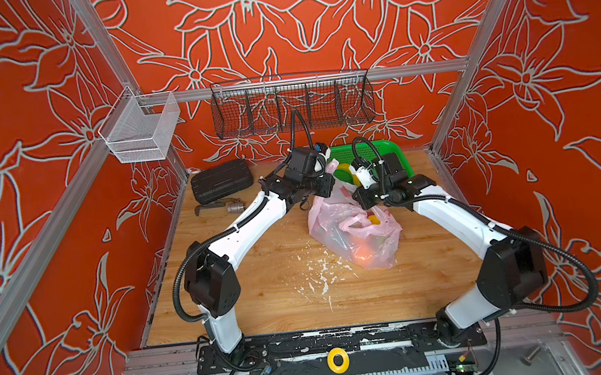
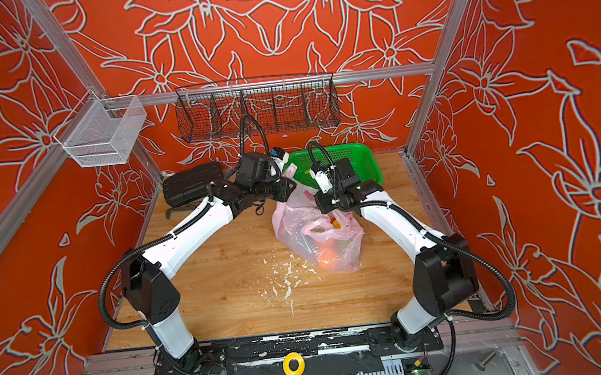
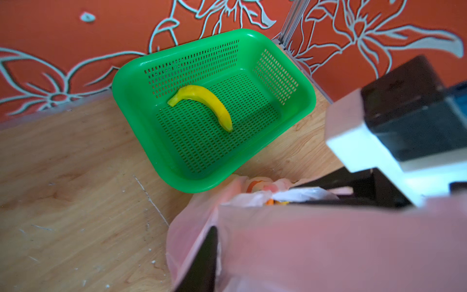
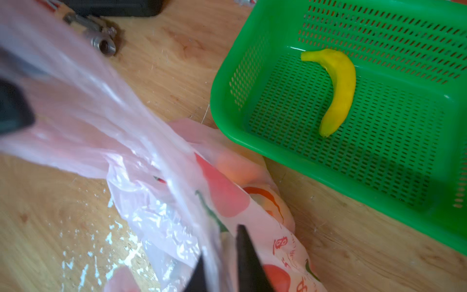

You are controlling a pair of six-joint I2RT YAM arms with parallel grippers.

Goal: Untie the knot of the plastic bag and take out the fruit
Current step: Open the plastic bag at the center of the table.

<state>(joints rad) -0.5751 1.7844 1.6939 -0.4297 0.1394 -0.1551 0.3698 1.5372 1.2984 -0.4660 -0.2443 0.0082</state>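
Wood-grain tabletop [image 1: 255, 277] is flooring a booth of red flowered walls, and near its front edge white flecks [image 1: 319, 274] are lying scattered. Just beyond them the plastic bag [image 1: 337, 226] is lying on its side, its long axis running away from the robot and leaning a little to the left, with the closed bottom nearest and the handle end farthest. The fruit [image 1: 365, 254] is sitting inside it — an orange glow is showing through the film at the near end, with a spot of yellow farther up. The knot is not showing clearly; a twisted pink band [image 1: 356, 225] is crossing the bag's middle, but whether it is tied is unclear. Both arms are meeting over the far end. The right gripper [image 4: 221, 242] is pinching closed on a stretched sheet of the bag's film, which is passing between its black fingers [image 4: 250, 263]. The left gripper [image 1: 329, 183] is sitting beside a raised peak of film; film is draping over it in the left wrist view, so neither its opening nor any hold is readable. By my reading the fruit is lying back toward the robot and below both pincers — the right one looking nearer. Beyond, a green basket [image 1: 371, 148] just beside the bag's far end is holding a banana [image 3: 202, 103].
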